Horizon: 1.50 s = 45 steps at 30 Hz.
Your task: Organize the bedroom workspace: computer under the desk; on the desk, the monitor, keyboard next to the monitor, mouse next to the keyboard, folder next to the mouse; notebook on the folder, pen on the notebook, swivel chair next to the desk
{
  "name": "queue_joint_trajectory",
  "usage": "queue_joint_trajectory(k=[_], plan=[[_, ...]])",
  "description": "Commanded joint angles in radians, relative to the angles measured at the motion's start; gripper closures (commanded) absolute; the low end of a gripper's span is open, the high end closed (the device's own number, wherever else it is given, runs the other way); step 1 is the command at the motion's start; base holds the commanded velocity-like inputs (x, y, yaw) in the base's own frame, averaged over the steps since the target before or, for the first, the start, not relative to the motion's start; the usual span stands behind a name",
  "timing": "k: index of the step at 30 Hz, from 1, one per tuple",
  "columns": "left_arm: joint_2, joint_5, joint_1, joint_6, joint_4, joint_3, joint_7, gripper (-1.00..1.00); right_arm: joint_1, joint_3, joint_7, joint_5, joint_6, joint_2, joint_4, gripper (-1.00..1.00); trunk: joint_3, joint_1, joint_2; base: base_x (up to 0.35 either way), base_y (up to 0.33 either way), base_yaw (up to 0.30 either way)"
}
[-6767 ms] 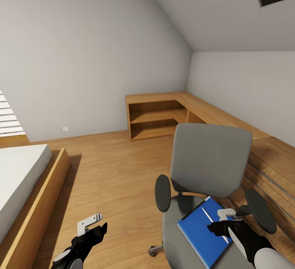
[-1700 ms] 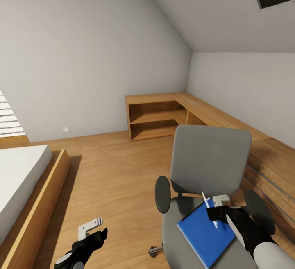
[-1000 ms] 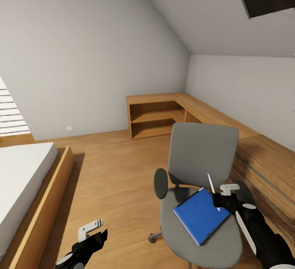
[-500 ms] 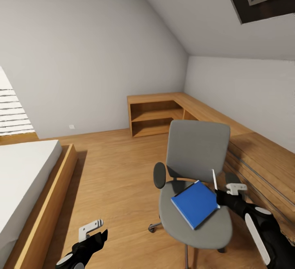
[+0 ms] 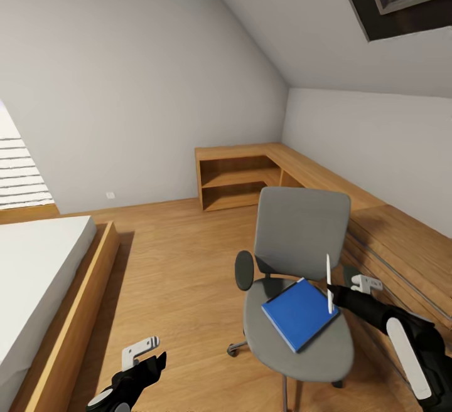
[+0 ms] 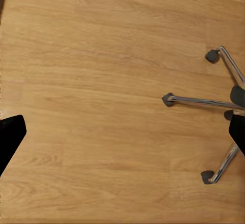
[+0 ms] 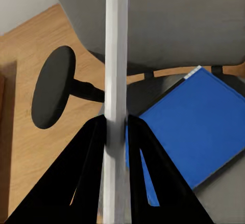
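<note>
The grey swivel chair [image 5: 304,230] stands on the wood floor in the head view, and the blue folder [image 5: 298,315] lies flat on its seat. My right gripper [image 5: 333,296] hovers over the seat's right side, shut on the white pen [image 5: 329,280], which stands nearly upright above the folder's corner. In the right wrist view the pen [image 7: 116,75] runs between the closed fingers [image 7: 92,157], with the folder [image 7: 196,127] and a black armrest [image 7: 53,86] behind it. My left gripper [image 5: 145,357] hangs low at the left, open and empty, over bare floor [image 6: 102,81] near the chair's chrome base [image 6: 204,101].
A bed with a wooden frame [image 5: 69,311] fills the left side. A low L-shaped wooden shelf unit [image 5: 242,177] runs along the far and right walls, joined by a light-wood dresser [image 5: 402,249] just right of the chair. Open floor lies between bed and chair.
My right gripper has lifted the pen off the folder and holds it upright. The camera has drawn back and tilted up, so the chair looks smaller. The left arm has stayed still.
</note>
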Motion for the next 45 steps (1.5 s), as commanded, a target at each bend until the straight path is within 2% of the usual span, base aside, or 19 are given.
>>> queue_joint_trajectory(k=[1, 8, 12, 18, 22, 25, 29, 32, 37, 39, 45], plan=[[0.001, 0.01, -0.001, 0.001, -0.002, -0.003, 0.01, -1.0, 0.0, -0.003, 0.005, -0.005, 0.012, 0.0, -0.005, 1.0, 0.002, -0.004, 0.007, -0.107, 0.0, 0.0], [0.002, 0.011, -0.001, 0.002, 0.004, -0.004, 0.013, -1.0, 0.001, -0.007, 0.005, -0.016, 0.021, 0.001, -0.015, 1.0, 0.024, -0.031, 0.056, -0.029, 0.0, 0.0], [0.0, 0.009, -0.001, 0.003, 0.054, -0.005, 0.013, -1.0, 0.001, -0.007, 0.005, -0.016, 0.021, 0.002, -0.014, 1.0, 0.037, -0.046, 0.084, 0.0, 0.0, 0.0], [-0.022, 0.009, -0.001, 0.003, 0.096, -0.005, 0.013, -1.0, 0.001, -0.009, 0.003, -0.022, 0.024, 0.005, -0.039, 1.0, 0.055, -0.069, 0.126, 0.0, 0.0, 0.0], [-0.029, 0.008, -0.001, 0.002, 0.126, -0.004, 0.012, -1.0, 0.0, -0.027, -0.011, -0.023, 0.059, 0.005, -0.083, 1.0, 0.068, -0.085, 0.154, 0.0, 0.0, 0.0], [-0.031, 0.007, -0.001, 0.001, 0.167, -0.002, 0.01, -1.0, -0.005, -0.084, -0.054, -0.024, 0.134, 0.006, -0.1, 1.0, 0.077, -0.096, 0.175, 0.0, 0.0, 0.0], [-0.032, 0.006, -0.001, -0.003, 0.225, -0.003, 0.009, -1.0, -0.038, -0.127, -0.131, -0.025, 0.218, 0.009, -0.104, 1.0, 0.09, -0.111, 0.203, 0.0, 0.0, 0.0], [-0.032, 0.003, -0.001, -0.024, 0.288, -0.005, 0.007, -1.0, -0.081, -0.14, -0.2, -0.026, 0.248, 0.011, -0.105, 1.0, 0.099, -0.123, 0.224, 0.0, 0.0, 0.0], [-0.032, 0.002, -0.001, -0.09, 0.347, -0.009, 0.004, -1.0, -0.11, -0.145, -0.273, -0.025, 0.264, 0.012, -0.112, 1.0, 0.115, -0.142, 0.259, 0.0, 0.0, 0.0], [-0.031, 0.001, -0.001, -0.127, 0.363, -0.009, 0.002, -1.0, -0.117, -0.149, -0.296, -0.024, 0.263, 0.012, -0.109, 1.0, 0.121, -0.15, 0.273, 0.0, 0.0, 0.0], [-0.03, 0.001, -0.001, -0.165, 0.378, -0.009, 0.001, -1.0, -0.122, -0.154, -0.313, -0.02, 0.25, 0.012, -0.092, 1.0, 0.14, -0.173, 0.315, 0.0, 0.0, 0.0]])
